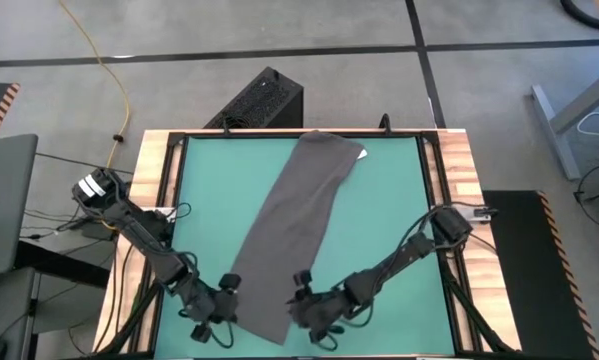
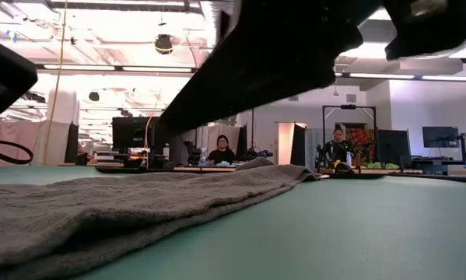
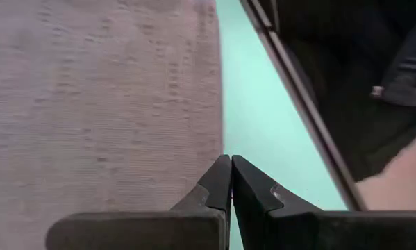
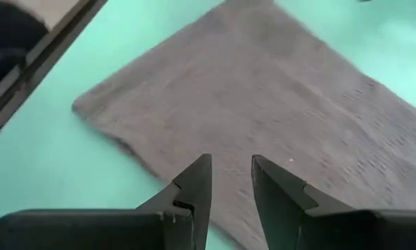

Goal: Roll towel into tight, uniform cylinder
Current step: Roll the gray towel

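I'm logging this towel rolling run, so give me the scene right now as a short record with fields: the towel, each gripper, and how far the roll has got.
towel: dark grey towel, lying flat and unrolled, diagonally across the green mat, its far end near the mat's far edge
tag: small white tag at the far end
left gripper: left gripper shut, empty, at the towel's near end by its left edge
right gripper: right gripper open, empty, above the near end
roll progress: not started, no fold or curl visible
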